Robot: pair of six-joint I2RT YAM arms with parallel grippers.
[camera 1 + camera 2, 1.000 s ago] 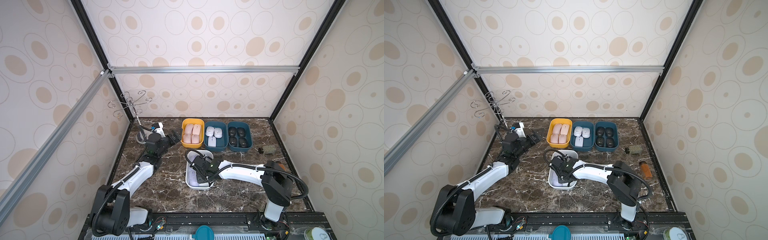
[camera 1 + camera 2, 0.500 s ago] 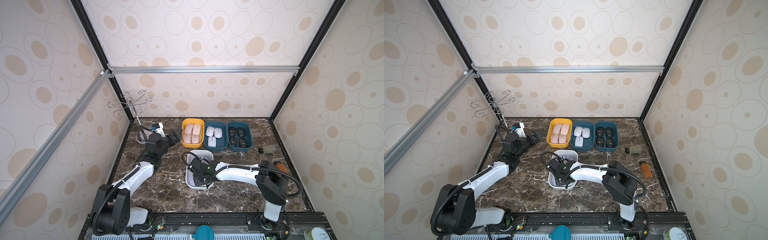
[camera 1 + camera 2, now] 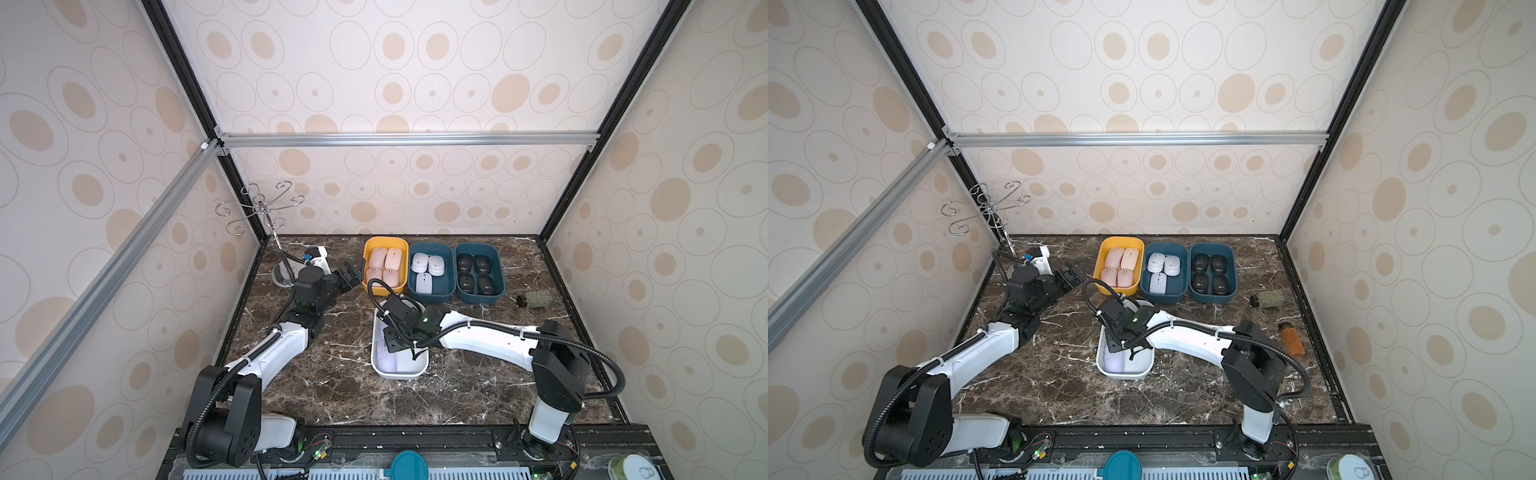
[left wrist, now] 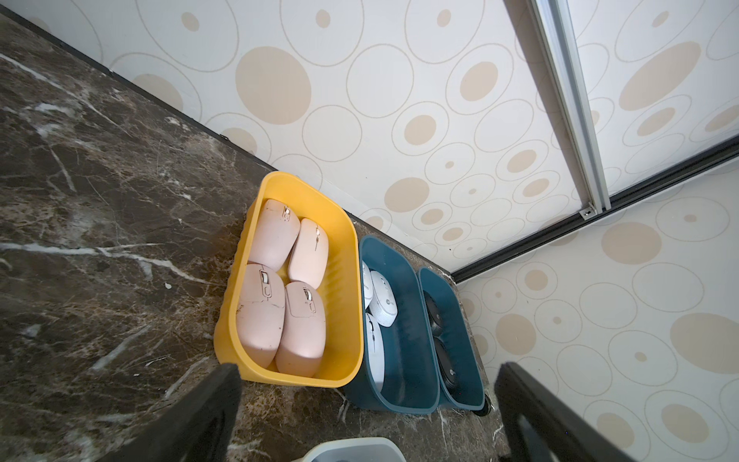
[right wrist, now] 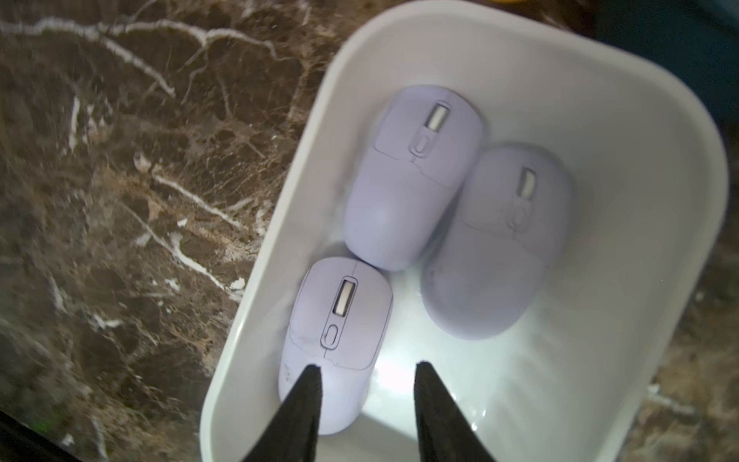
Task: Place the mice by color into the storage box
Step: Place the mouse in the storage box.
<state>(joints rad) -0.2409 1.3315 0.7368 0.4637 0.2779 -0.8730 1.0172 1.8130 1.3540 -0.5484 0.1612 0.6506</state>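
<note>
Dark veined marble tabletop (image 3: 332,390), circle-patterned walls (image 3: 457,50)

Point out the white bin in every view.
Top view: white bin mid-table, under the right arm.
Top view: same spot.
Left wrist: rim only, at the picture's bottom edge.
Right wrist: fills most of the frame, holding lavender mice.
Shared landmark: dark marble tabletop.
</note>
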